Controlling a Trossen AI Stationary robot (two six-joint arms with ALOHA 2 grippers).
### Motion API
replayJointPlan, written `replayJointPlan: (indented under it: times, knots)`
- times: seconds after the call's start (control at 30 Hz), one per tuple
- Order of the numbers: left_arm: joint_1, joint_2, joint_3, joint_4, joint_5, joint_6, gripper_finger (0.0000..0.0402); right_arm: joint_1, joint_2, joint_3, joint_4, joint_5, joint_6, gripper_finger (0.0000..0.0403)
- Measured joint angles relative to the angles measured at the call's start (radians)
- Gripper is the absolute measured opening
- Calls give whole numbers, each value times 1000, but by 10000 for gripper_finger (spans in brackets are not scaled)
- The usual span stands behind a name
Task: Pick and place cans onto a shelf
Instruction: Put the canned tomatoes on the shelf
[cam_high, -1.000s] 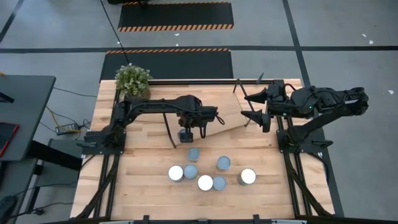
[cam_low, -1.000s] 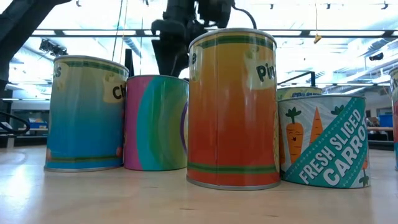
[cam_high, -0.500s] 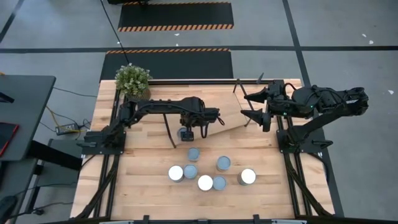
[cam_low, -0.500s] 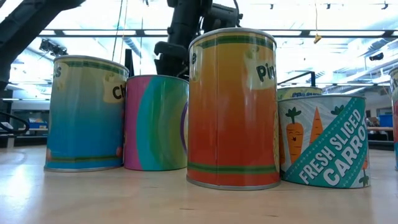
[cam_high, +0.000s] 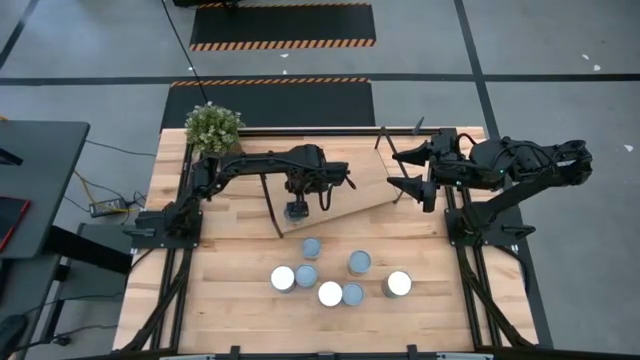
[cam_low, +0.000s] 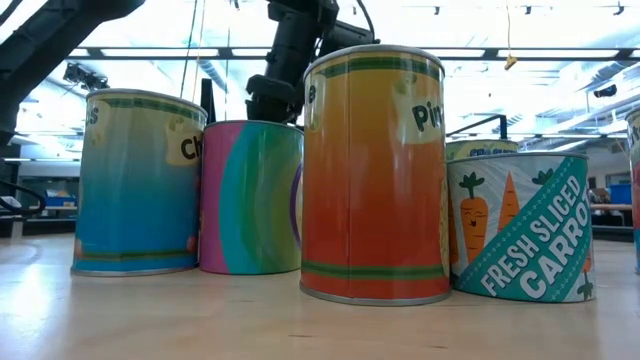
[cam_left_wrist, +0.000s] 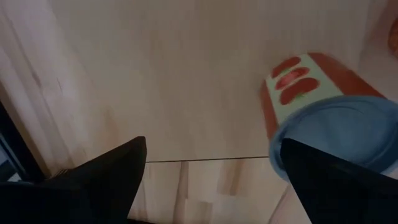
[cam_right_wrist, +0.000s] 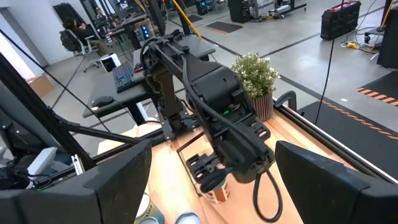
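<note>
My left gripper (cam_high: 297, 208) points down over the left part of the shelf (cam_high: 365, 185), a light-wood board with black frame ends lying askew at the table's far side. Its fingers are wide open in the left wrist view (cam_left_wrist: 211, 146), with bare wood between them. A can with a blue-grey top and red label (cam_left_wrist: 336, 124) stands just beside one finger, and also shows under the gripper in the right wrist view (cam_right_wrist: 216, 188). My right gripper (cam_high: 399, 170) waits open and empty over the shelf's right end. Several more cans (cam_high: 330, 275) stand on the table's near half.
A potted green plant (cam_high: 213, 128) stands at the table's far left corner. In the low view the cans on the table (cam_low: 373, 170) stand close together and hide the shelf. Bare tabletop (cam_high: 230, 260) lies left of the cans.
My left gripper has come down slightly, as the low view shows, and has drawn a little toward the table's far edge. The cans on the table's near half have stayed where they were.
</note>
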Motion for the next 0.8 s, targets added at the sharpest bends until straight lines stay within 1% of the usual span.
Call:
replayJointPlan:
  times: [0.2,0.47,0.53,0.63,0.8]
  knots:
    - [24,-3,0,-1,2,-3,375,0,0,0,0,0,4,348]
    - [29,-3,0,-1,18,-30,375,0,0,0,4,0,8,348]
    - [26,-4,0,-1,51,-27,375,0,0,0,4,0,8,348]
    - [17,-20,-1,-1,86,15,375,0,0,0,4,0,8,348]
    - [-5,-25,-1,-1,88,85,375,0,0,0,7,0,6,348]
